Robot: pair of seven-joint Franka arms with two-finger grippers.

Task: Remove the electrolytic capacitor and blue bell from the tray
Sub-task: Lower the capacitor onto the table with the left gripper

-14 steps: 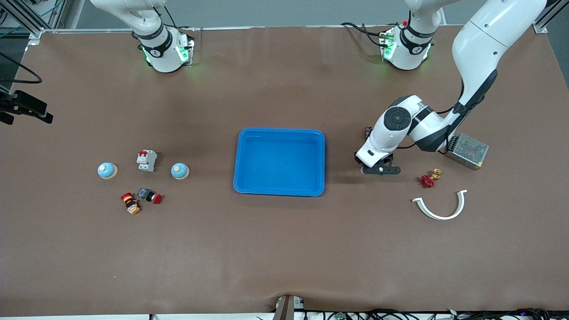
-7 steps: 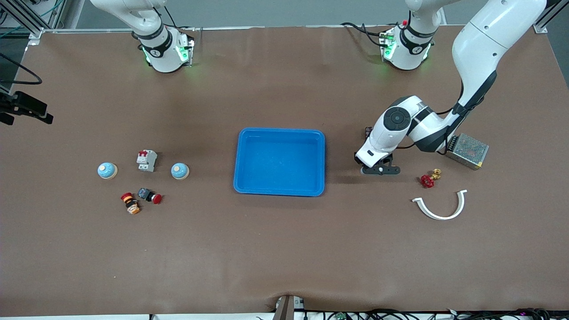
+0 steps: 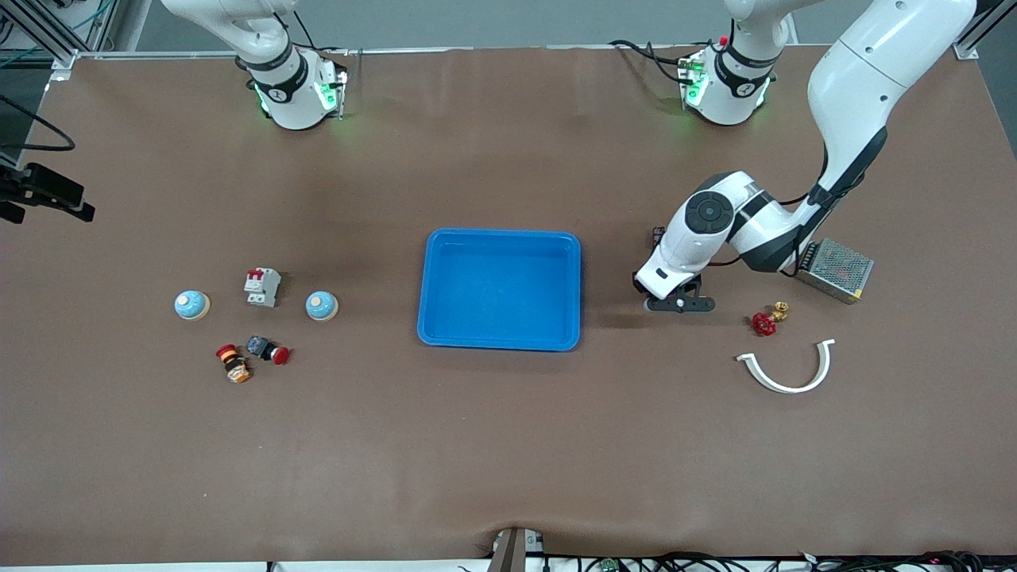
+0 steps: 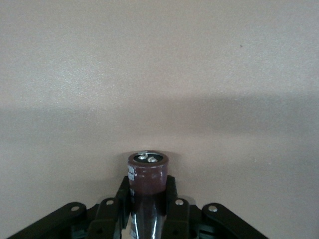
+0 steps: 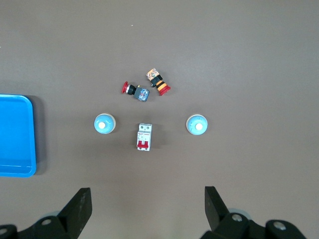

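The black fingers (image 4: 172, 209) of the left gripper (image 3: 678, 304) are clamped on a dark brown cylindrical electrolytic capacitor (image 4: 147, 180) with a silvery metal end cap. In the left wrist view its long axis is seen running out from between the pads toward plain matte brown table covering (image 3: 508, 445), close beneath it. The left gripper is held low over bare table, at about three o'clock from the shallow bright blue rectangular plastic tray (image 3: 499, 342) in the front view, just beside its rim at the left arm's end. Nothing is seen inside the tray, whose glossy floor is bare. The coming move is judged to be a short lowering and a release, since the capacitor is already outside the tray.

The right gripper (image 5: 148, 214) is held with its fingers spread wide and empty, waiting above the right arm's end of the table. Below it lie two round pale blue bells (image 3: 322, 305) (image 3: 191, 304) with cream bases, at about nine o'clock from the tray, with a white boxy circuit breaker (image 3: 262, 286) between them. Whichever of the two came from the tray, neither bell is in it now.
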